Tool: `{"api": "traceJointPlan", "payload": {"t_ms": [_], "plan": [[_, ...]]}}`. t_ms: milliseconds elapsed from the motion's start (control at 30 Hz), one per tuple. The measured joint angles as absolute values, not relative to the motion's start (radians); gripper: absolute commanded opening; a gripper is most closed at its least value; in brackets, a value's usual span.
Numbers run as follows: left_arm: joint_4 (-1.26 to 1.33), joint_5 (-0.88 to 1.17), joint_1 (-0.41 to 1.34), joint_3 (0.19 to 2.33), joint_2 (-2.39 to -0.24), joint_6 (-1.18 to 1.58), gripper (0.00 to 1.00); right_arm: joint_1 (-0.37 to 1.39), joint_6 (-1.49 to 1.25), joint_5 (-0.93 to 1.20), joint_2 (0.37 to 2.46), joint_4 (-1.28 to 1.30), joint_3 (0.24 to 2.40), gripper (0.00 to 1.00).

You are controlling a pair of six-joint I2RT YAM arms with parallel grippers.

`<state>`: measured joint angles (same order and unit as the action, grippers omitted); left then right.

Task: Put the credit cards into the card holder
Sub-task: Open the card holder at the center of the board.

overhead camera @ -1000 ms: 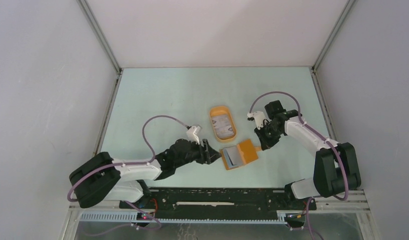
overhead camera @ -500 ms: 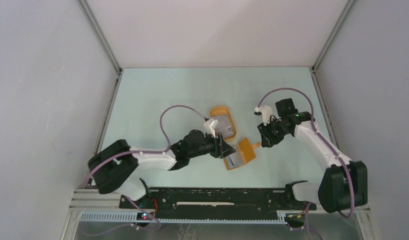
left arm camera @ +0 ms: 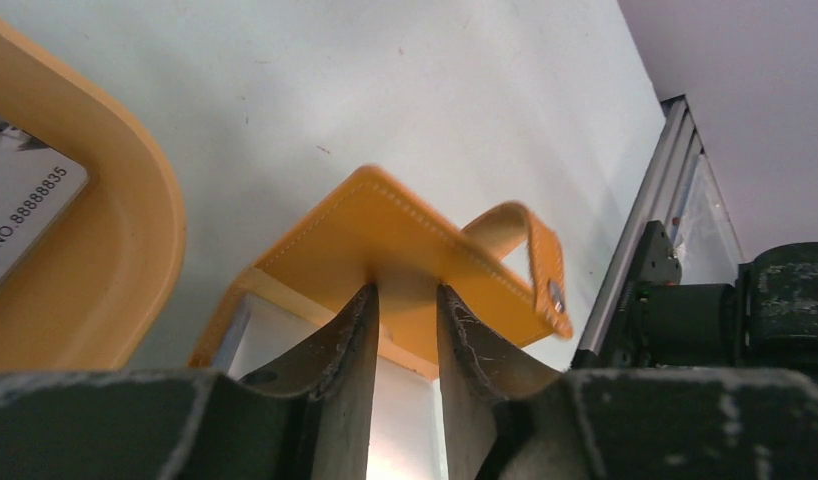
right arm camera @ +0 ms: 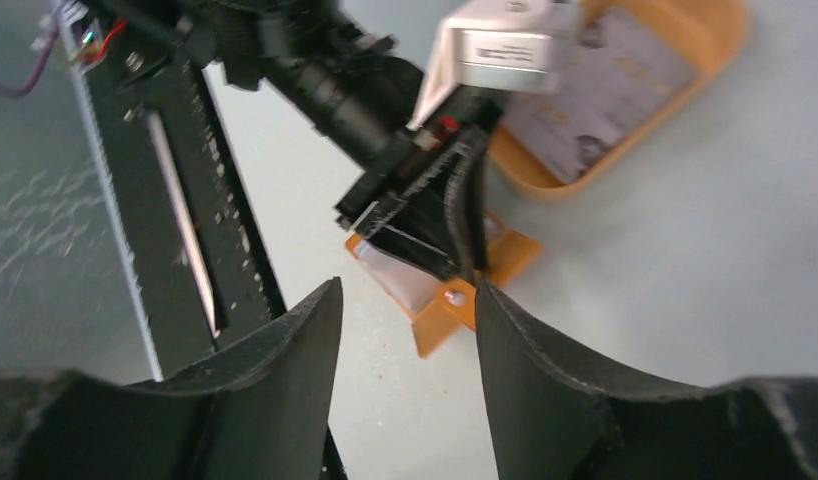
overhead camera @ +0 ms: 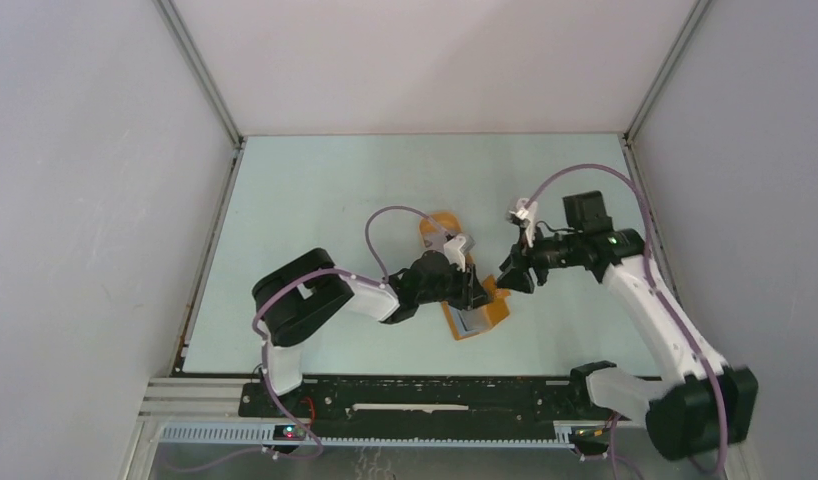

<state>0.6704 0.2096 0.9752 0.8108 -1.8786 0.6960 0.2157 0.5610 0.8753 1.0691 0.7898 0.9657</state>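
Left wrist cam: L gripper (left arm camera: 405, 297) is clenched narrow in front of the raised flap of the card holder (left arm camera: 385, 230), w/ a pale card (left arm camera: 270, 335) showing under it and the strap (left arm camera: 540, 262) hanging free. The holder sits on the table (left arm camera: 435, 90) just beside the orange tray (left arm camera: 135, 240), where a 2nd card (left arm camera: 25, 210) lies. Vs 1 s ago, L arm has swung in from the holder's left side onto it, while R gripper (right arm camera: 405, 295), jaws spread & empty, has backed off its right edge. This prob. means L now props the holder open so R can fetch the 2nd card.
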Motion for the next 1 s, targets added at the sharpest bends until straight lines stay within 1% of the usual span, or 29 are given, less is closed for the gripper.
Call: {"api": "traceJointPlan", "payload": {"t_ms": [33,67,167,200,233,367,600,733,800,867,1000], "plan": [[0.67,0.214,0.975,0.819,-1.894,0.694,0.33,0.227,0.595,0.894,1.11,0.813,0.973,0.41],[0.669,0.217,0.975,0.829,-1.908,0.691,0.32,0.242,0.633,0.903,1.166,0.832,0.974,0.33],[0.669,0.233,0.975,0.865,-1.946,0.688,0.33,0.297,0.713,0.889,1.259,0.868,0.955,0.13],[0.67,0.237,0.975,0.875,-1.956,0.686,0.33,0.325,0.727,0.865,1.263,0.86,0.936,0.03],[0.671,0.241,0.974,0.878,-1.96,0.682,0.33,0.356,0.736,0.838,1.262,0.846,0.916,0.0],[0.679,0.248,0.962,0.878,-1.96,0.677,0.33,0.443,0.739,0.709,1.293,0.79,0.87,0.0],[0.76,0.251,0.933,0.82,-1.942,0.68,0.33,0.346,0.715,0.585,1.404,0.752,0.871,0.0],[0.812,0.247,0.929,0.741,-1.891,0.68,0.33,0.315,0.707,0.513,1.45,0.752,0.873,0.0],[0.838,0.235,0.929,0.681,-1.835,0.678,0.36,0.309,0.7,0.484,1.487,0.755,0.879,0.0],[0.855,0.218,0.929,0.612,-1.754,0.676,0.43,0.308,0.693,0.463,1.529,0.76,0.889,0.0],[0.897,0.178,0.93,0.499,-1.596,0.683,0.48,0.317,0.672,0.424,1.618,0.772,0.918,0.0]]}}
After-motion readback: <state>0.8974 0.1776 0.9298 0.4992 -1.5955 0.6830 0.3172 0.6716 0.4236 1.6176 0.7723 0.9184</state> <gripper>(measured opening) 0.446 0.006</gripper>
